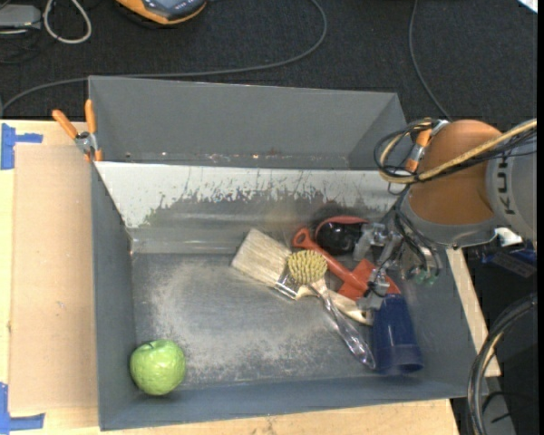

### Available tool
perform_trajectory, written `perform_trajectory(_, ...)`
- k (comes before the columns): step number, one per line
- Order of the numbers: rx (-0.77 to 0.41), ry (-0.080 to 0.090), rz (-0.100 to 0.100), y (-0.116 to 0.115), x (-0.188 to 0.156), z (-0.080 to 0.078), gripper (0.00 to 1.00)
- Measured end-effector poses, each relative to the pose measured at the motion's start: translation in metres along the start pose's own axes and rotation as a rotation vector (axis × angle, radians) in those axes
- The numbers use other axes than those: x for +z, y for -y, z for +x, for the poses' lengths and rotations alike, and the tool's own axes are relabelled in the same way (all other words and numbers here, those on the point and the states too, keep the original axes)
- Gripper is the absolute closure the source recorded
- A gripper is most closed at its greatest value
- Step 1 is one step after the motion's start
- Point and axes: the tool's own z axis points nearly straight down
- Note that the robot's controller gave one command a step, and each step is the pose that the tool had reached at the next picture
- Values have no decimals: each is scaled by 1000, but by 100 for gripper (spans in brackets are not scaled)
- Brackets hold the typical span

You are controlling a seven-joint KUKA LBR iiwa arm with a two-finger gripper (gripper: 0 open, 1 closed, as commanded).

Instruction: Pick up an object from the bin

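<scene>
My gripper is low at the right side of the bin, over a small heap. Right under it lies a red tool with a black rounded part at its far end. Just left of the gripper a round brush with yellowish bristles rests on the heap. A dark blue cylinder-like object lies directly in front of the gripper, near the bin's front right corner. A clear plastic piece lies beside the blue object.
A flat brush with pale bristles lies left of the heap, pointing toward the bin's middle. A green apple sits alone in the front left corner. The arm with its orange cover enters from the right over the rim.
</scene>
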Motion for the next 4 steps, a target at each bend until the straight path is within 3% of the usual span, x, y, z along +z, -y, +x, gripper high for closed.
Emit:
perform_trajectory(1,205,-27,4,10,30,17,0)
perform_trajectory(2,226,0,-1,19,44,5,0)
perform_trajectory(3,222,-16,3,6,44,12,0)
perform_trajectory(4,218,-3,0,9,42,17,100)
